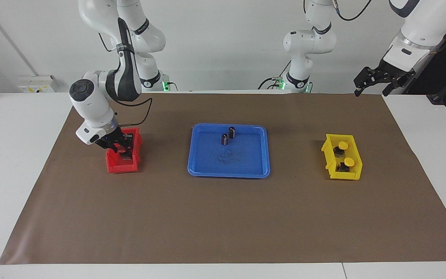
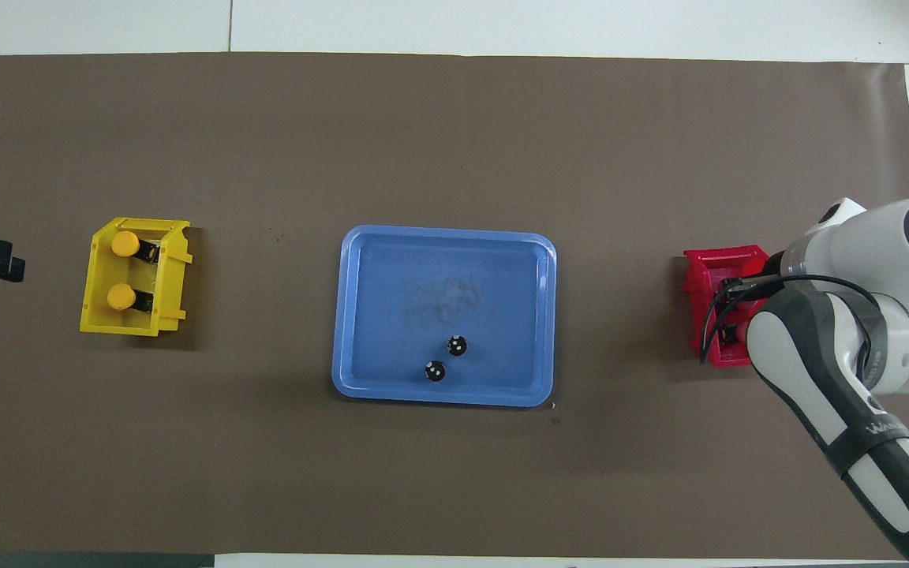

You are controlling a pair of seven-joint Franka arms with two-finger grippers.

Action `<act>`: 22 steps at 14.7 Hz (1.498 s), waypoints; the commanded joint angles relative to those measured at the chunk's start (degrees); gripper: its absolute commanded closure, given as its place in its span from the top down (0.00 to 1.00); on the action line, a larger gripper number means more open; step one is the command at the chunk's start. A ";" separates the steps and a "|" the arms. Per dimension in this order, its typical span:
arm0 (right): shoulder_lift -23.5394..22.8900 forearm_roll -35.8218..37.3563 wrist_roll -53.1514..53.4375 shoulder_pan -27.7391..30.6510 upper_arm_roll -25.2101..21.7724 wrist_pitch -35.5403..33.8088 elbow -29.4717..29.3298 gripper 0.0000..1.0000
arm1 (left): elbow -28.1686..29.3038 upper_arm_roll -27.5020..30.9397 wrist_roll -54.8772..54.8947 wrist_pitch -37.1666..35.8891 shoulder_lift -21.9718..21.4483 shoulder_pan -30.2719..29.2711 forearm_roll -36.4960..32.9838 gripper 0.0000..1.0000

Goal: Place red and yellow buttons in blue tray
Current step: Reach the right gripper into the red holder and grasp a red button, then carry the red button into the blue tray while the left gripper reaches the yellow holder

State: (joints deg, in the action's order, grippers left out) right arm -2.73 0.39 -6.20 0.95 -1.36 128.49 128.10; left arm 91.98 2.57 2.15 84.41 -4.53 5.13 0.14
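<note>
Down inside the red bin (image 1: pixel 124 159), toward the right arm's end of the surface from the blue tray (image 1: pixel 229 170), the right pincer (image 1: pixel 122 149) reaches among the contents; whether its fingers are apart or clamped on something cannot be told, and the red buttons are hidden by the pincer and arm. In the blue tray stand two dark capless cylinders (image 1: pixel 227 136), close together near the rim nearest the robots. Toward the left arm's end from the blue tray sits the yellow bin (image 1: pixel 342 157), holding two yellow buttons (image 1: pixel 343 154), one nearer the robots than the other. Well away from the blue tray, the left pincer (image 1: pixel 378 83) waits with its fingers apart, up over the middle of the brown mat's edge at the left arm's end.
</note>
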 commanded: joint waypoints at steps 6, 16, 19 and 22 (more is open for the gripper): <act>-3.15 -0.48 -0.57 -0.42 0.39 -16.92 -18.99 0.31 | 5.49 0.06 0.67 3.13 -3.64 -0.82 -0.05 1.00; -12.30 -5.93 27.24 -19.64 0.39 -24.27 -41.18 0.31 | 23.51 0.06 2.78 32.64 0.56 -2.49 -0.49 0.81; -16.24 -5.58 37.46 -26.33 0.39 -19.35 -40.83 0.32 | 23.60 -0.02 2.69 37.22 5.23 -2.41 -0.49 0.72; -18.10 -5.31 41.53 -29.86 0.39 -14.16 -37.76 0.33 | 23.69 -0.02 2.69 40.47 8.92 -2.23 -0.49 0.71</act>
State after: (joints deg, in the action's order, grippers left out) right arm -19.88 -4.97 33.84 -28.45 -0.66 111.42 88.89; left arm 115.40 2.80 4.17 122.19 2.63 3.22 0.12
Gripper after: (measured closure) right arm 0.581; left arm 0.291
